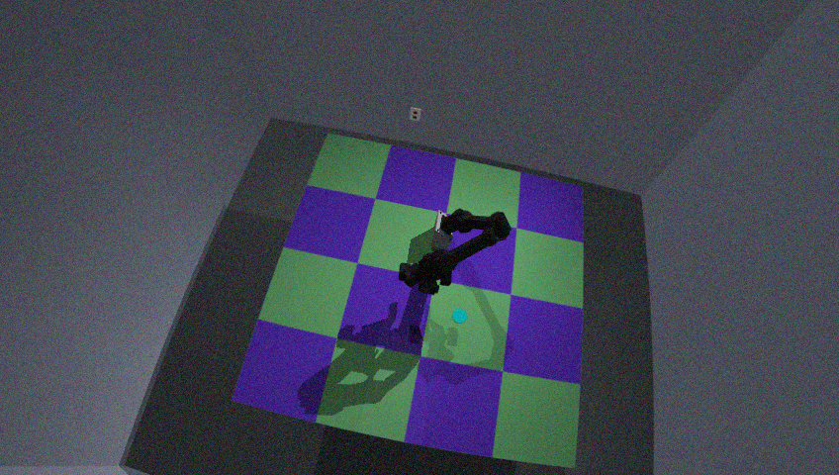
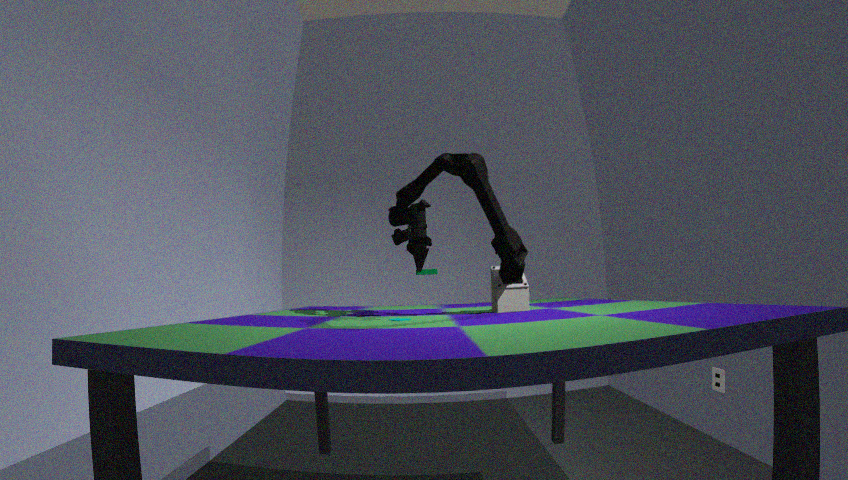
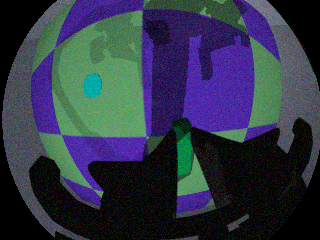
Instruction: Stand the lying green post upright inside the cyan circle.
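The green post (image 2: 427, 271) (image 3: 184, 152) is held level, well above the table, its length sticking out to one side of the fingertips in the exterior view. My gripper (image 2: 420, 271) (image 3: 181, 132) points down and is shut on the post near one end. In the top view the arm hides the post. The cyan circle (image 1: 459, 316) (image 2: 400, 320) (image 3: 92, 85) lies flat on a green square of the table. It is off to the left of the held post in the wrist view, and below it in the exterior view.
The checkered table top (image 1: 541, 418) (image 2: 380, 344) has green and purple squares and a dark border. The arm's light base (image 1: 438, 222) (image 2: 510, 298) stands on it, to the right of the gripper in the exterior view. Shadows of the arm fall around the circle.
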You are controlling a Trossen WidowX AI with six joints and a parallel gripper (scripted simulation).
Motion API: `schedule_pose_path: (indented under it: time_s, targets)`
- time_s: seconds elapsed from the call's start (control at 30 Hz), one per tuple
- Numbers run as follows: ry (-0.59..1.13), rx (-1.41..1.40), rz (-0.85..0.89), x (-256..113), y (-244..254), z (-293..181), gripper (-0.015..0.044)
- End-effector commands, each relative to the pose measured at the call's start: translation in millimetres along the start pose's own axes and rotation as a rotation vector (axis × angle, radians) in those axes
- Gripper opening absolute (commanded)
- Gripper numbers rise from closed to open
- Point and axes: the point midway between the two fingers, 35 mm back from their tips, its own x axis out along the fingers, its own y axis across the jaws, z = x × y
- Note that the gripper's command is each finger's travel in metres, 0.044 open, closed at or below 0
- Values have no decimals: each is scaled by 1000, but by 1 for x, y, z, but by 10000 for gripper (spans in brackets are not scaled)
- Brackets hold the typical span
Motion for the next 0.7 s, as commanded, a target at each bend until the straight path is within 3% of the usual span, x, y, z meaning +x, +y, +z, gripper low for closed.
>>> schedule_pose_path:
  time_s: [0.0, 0.67]
  targets:
    - [-16, 33, -9, -7, 11, 11, 22]
    - [-25, 208, 2, -13, 63, 42, 22]
